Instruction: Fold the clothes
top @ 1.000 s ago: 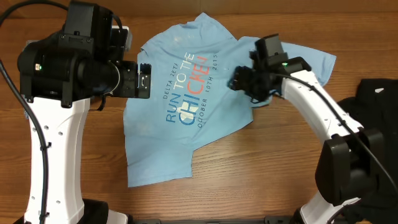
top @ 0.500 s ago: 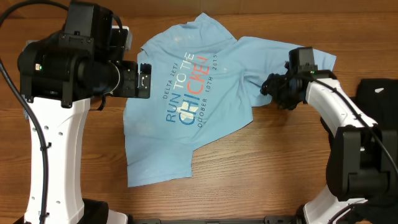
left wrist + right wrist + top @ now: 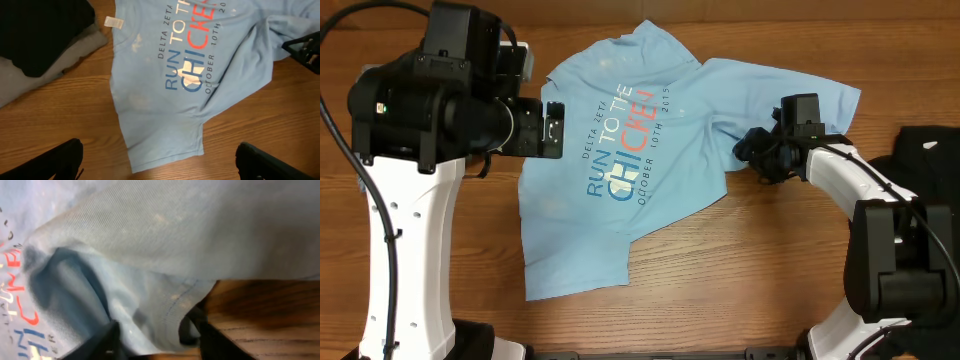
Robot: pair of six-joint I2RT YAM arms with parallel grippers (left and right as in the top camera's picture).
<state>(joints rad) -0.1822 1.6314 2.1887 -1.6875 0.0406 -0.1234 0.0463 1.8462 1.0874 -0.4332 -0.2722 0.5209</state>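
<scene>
The clothes, a light blue T-shirt with blue, orange-red and white chest lettering, lie spread and creased on the wooden table. The print also shows in the left wrist view. My right gripper is low at the shirt's hem end. In its wrist view the right gripper is partly open, with a bunched fold and hem of the T-shirt between its fingers. My left gripper hangs high over the shirt's left edge. From its own wrist view the left gripper stands wide open and holds nothing.
A black garment lies at the table's right edge. Black and grey clothing is heaped beside the shirt's neck end, with a white tag next to it. Bare wood runs along the front.
My right gripper has swung right from the chest print to the hem end, then edged back left, its fingers narrowing round the fabric. The left arm has not moved.
</scene>
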